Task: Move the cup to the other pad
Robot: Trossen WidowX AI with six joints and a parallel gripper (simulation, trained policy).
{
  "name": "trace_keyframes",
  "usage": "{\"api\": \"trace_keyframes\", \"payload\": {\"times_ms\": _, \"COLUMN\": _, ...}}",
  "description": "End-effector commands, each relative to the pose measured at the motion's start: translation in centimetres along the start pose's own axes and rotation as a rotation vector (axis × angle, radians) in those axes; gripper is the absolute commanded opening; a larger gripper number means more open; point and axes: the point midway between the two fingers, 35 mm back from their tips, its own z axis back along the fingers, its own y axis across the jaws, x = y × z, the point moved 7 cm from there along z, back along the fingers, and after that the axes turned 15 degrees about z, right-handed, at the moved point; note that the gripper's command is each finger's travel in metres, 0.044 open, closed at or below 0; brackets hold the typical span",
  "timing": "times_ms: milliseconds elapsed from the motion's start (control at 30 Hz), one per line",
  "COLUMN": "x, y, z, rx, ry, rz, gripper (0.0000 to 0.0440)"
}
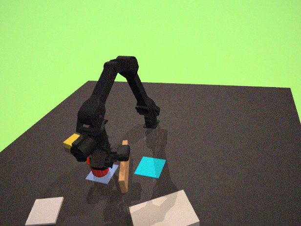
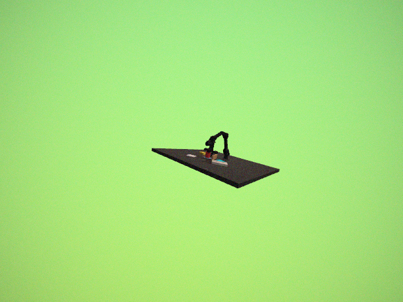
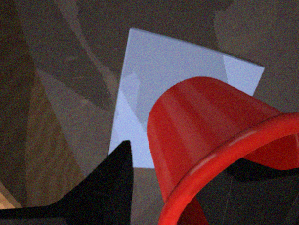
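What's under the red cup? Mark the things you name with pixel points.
The blue pad (image 1: 113, 169) (image 3: 171, 56): its edges show around the red cup (image 1: 100, 172) (image 3: 195, 114) in the top view. The patch directly beneath the base is covered, so I can't tell about that.

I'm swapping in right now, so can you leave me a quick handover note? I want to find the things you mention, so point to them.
Gripper (image 1: 98, 162) (image 2: 209, 151) (image 3: 154, 144): partly open at the cup, one finger outside with a gap to its wall; no grip seen.
Red cup (image 1: 100, 172) (image 2: 208, 155) (image 3: 195, 117): at the blue pad (image 1: 110, 174) (image 2: 207, 158) (image 3: 171, 64); marbles not visible.
Cyan pad (image 1: 150, 167) (image 2: 220, 160): across the wooden bar (image 1: 123, 169) (image 2: 214, 157) (image 3: 5, 198).
Done: gripper at cup.
Left: grip, carry level, set down, release.
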Motion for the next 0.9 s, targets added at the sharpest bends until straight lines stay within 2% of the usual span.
{"api": "trace_keyframes", "payload": {"times_ms": 0, "x": -0.1, "y": -0.1, "z": -1.1, "rx": 0.014, "ry": 0.009, "rz": 0.049, "gripper": 0.0075}}
{"api": "trace_keyframes", "payload": {"times_ms": 100, "x": -0.3, "y": -0.2, "z": -1.4, "rx": 0.021, "ry": 0.013, "rz": 0.095, "gripper": 0.0001}}
{"api": "trace_keyframes", "payload": {"times_ms": 333, "x": -0.5, "y": -0.2, "z": -0.3, "rx": 0.028, "ry": 0.006, "rz": 0.178, "gripper": 0.0000}}
{"api": "trace_keyframes", "payload": {"times_ms": 867, "x": -0.1, "y": 1.4, "z": 4.4, "rx": 0.009, "ry": -0.035, "rz": 0.294, "gripper": 0.0000}}
